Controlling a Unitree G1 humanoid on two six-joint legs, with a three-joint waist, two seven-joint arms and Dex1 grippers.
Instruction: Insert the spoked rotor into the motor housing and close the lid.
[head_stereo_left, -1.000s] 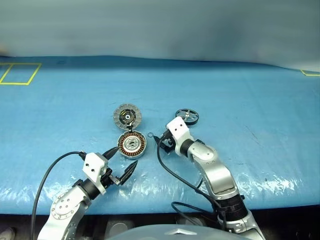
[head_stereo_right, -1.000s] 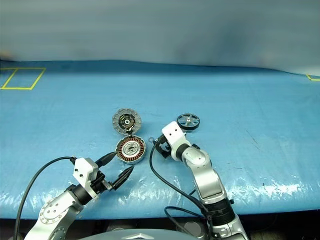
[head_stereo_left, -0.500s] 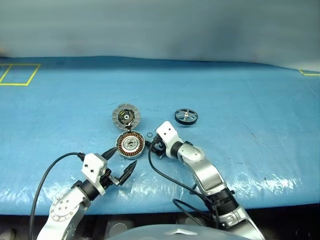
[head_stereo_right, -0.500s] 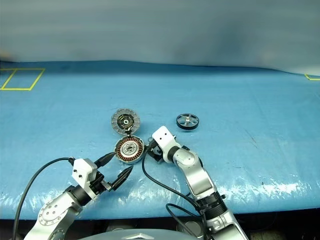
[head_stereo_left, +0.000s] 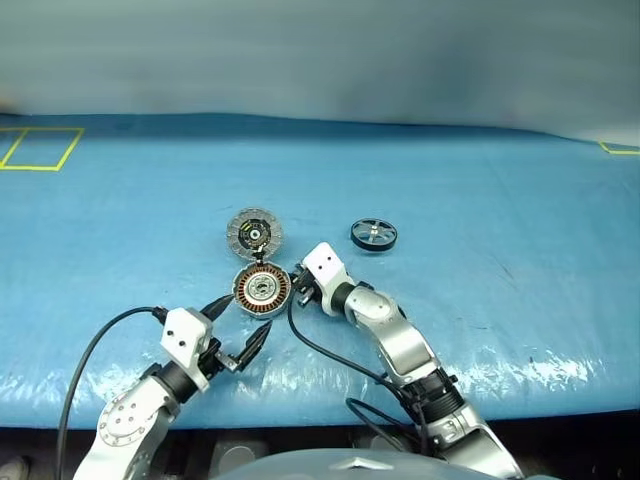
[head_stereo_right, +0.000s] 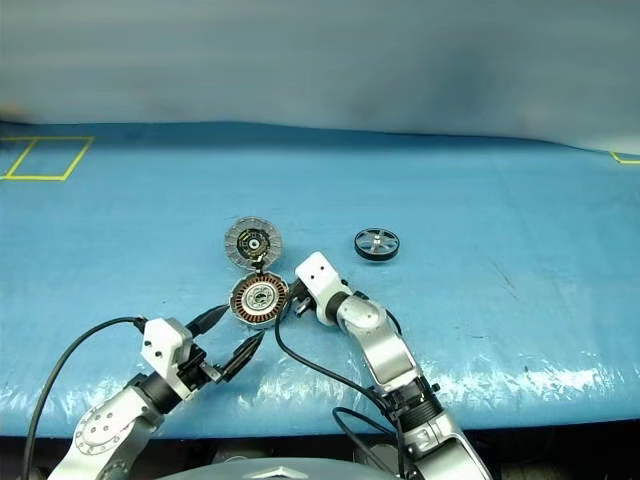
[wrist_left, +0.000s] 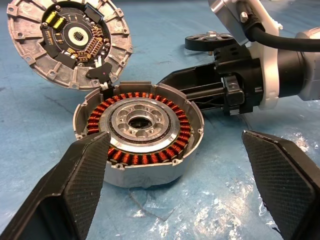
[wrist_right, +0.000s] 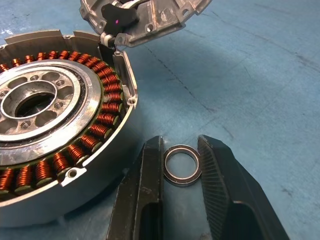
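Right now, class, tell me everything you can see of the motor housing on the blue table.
The motor housing is a shallow round cup of silver metal, lying flat and open-side up on the blue table. Inside runs a ring of copper-orange windings around a silver centre with a dark middle hole and smaller holes about it. No rotor sits in it. At its far edge a black hinge joins it to the lid, which is swung open, ribbed inner face showing.
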